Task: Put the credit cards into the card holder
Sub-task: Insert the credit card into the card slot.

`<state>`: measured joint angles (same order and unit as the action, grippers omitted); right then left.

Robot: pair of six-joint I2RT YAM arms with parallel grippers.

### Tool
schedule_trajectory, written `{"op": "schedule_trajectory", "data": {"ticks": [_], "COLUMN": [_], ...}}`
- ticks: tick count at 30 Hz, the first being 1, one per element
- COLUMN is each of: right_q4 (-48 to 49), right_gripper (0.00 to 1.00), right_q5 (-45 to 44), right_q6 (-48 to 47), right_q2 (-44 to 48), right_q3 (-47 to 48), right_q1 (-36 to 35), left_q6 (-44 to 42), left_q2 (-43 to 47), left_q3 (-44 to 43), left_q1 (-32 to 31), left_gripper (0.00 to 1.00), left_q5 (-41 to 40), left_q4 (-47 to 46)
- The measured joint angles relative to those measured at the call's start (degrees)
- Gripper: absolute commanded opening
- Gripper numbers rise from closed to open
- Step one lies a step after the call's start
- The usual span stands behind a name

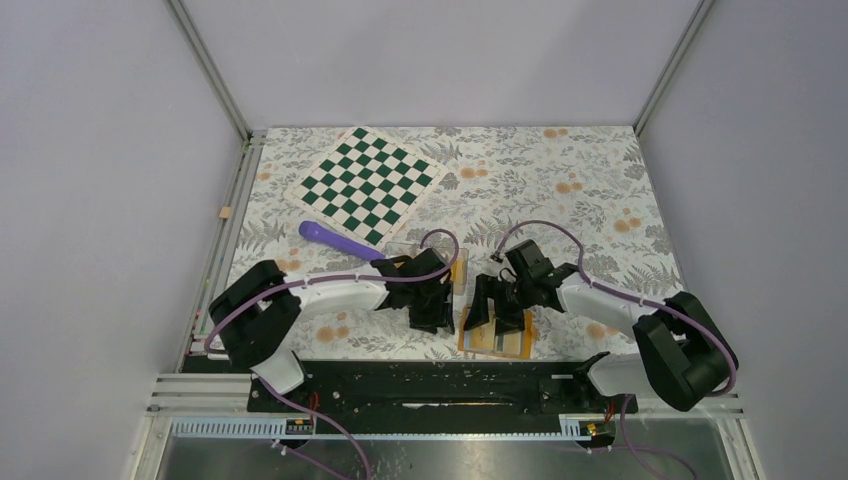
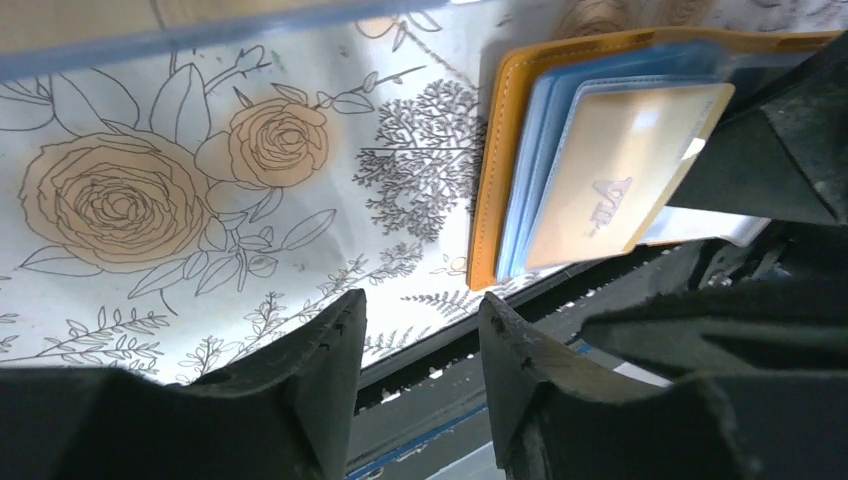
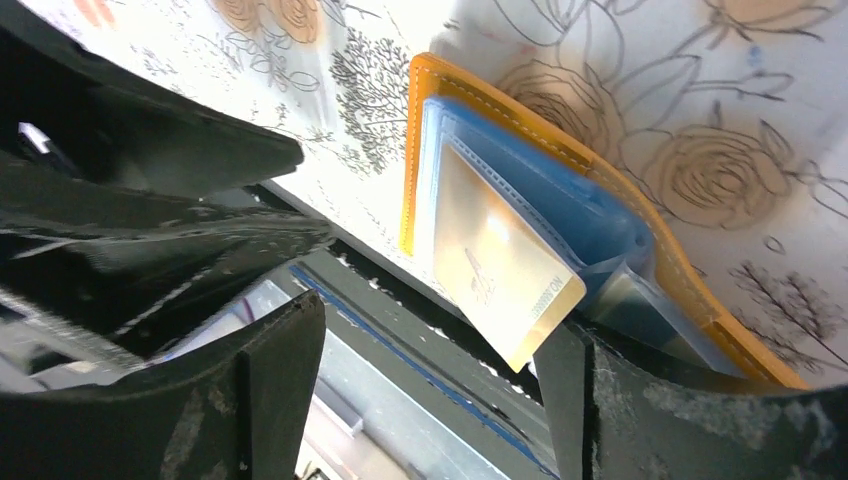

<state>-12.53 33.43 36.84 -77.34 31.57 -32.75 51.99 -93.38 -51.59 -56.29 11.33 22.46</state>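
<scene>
Insertion step. Card holder [image 1: 497, 335] open flat at near bench [image 1: 600, 180] edge, gold card [image 2: 620, 170] partly in blue sleeve, corner sticking out. Left end effector [image 2: 420, 305] open, empty; right end effector [image 3: 435, 325] wide open, empty. Next, probably: nudge card fully home.

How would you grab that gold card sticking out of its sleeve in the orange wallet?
Grip the gold card by its loose end, coming from the table's near edge. That end juts toward the orange wallet's middle; the rest lies tucked among the blue sleeves.
</scene>
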Motion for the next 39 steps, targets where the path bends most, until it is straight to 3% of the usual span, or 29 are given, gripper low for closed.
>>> {"op": "schedule_trajectory", "data": {"ticks": [5, 10, 16, 20, 39], "right_q4": [-6.51, -10.12, -12.5, -12.72, -10.62], "right_gripper": [0.75, 0.69, 0.32, 0.26, 0.03], "right_q5": [-3.67, -5.95, -8.66, -9.84, -6.71], "right_q6": [-3.26, -5.07, -7.32, -7.87, -7.5], "right_q2": [2.69, 3.15, 2.49, 1.66, -3.08], "right_q3": [0.96, 1.07, 1.09, 1.09, 1.29], "right_q1": [0.0, 0.0, -0.04, -0.09, -0.09], "left_q6": [-0.33, 3.41, 7.98, 9.62, 8.52], "left_q2": [2.19, 1.9, -2.54, -5.55, -6.32], "left_q3": [0.09, 2.67, 4.39, 4.5, 1.86], "left_q1": [0.04, 0.04, 0.0, 0.0, -0.46], "left_gripper": [0.46, 0.44, 0.4, 0.38, 0.36], "left_q5": [1.77, 7.32, 11.45, 12.81, 8.96], "left_q4": [-3.45, -16.24, -27.61, -30.67, -18.78]}}
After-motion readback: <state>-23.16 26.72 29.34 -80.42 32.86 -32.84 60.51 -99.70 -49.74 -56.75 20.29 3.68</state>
